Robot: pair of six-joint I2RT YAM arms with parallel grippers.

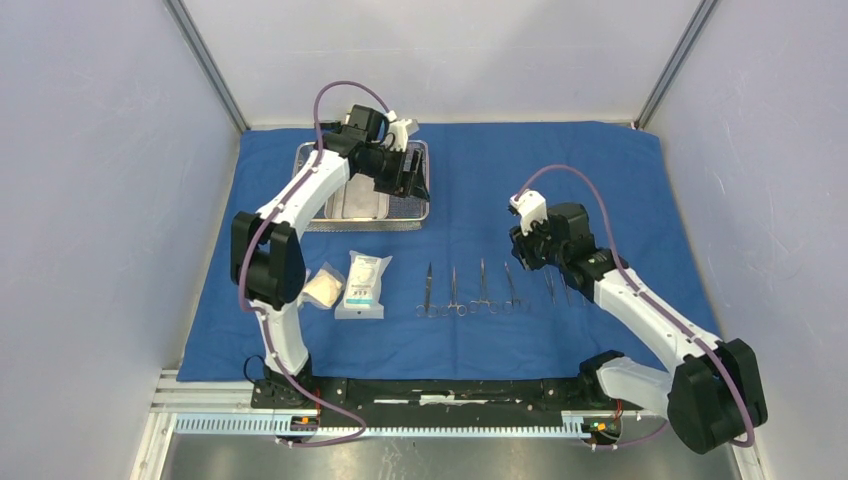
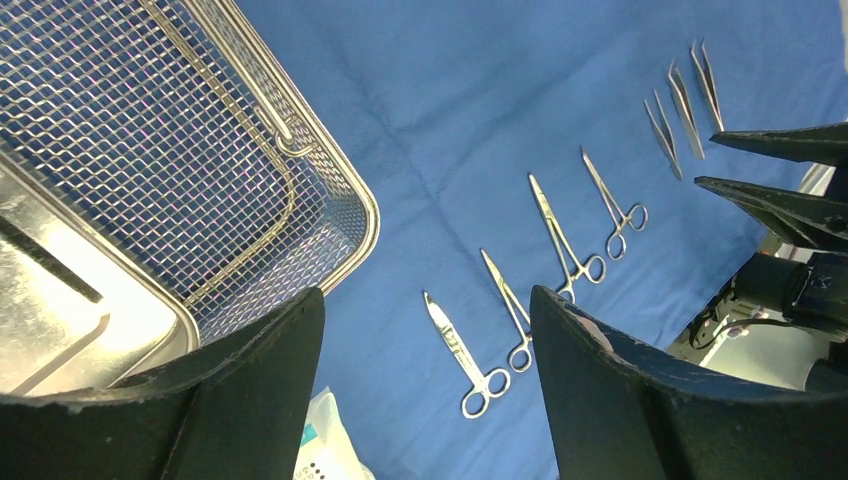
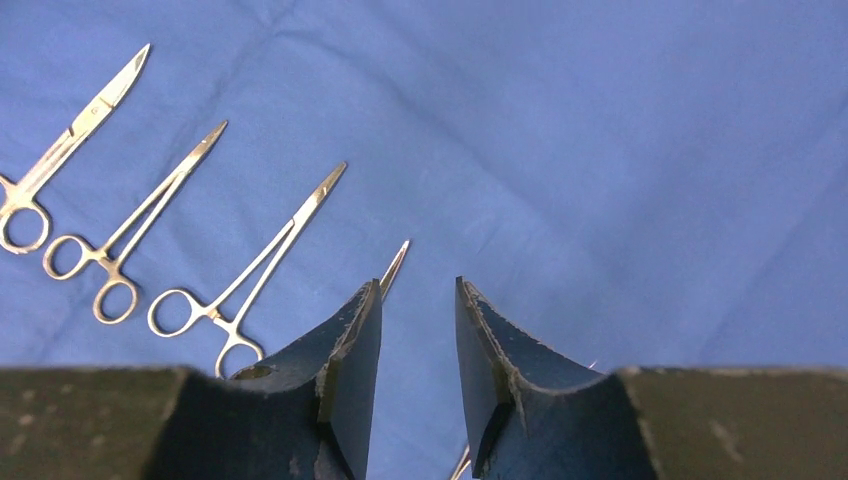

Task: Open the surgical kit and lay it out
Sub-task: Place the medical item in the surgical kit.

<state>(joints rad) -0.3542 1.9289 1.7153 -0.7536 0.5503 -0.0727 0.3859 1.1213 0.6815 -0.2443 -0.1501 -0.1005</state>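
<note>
From above, the blue cloth wrap (image 1: 560,180) covers the table between pale walls, the steel pan (image 1: 362,200) inside the wire-mesh basket (image 1: 420,212) at far left below my left gripper (image 1: 415,175), packets (image 1: 362,285) and instruments (image 1: 455,290) nearer, my right gripper (image 1: 525,250) over that row's right end. My left wrist view shows the left gripper wide open and empty, one packet cut off below. My right wrist view shows the right gripper partly open, gripping nothing, its fingers (image 3: 340,380) hiding part of an instrument.

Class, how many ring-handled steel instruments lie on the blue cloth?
4, side by side in a row on the cloth: leftmost, second, third, rightmost. Three ringless tweezers lie further right, not counted. None looks hidden.
</note>
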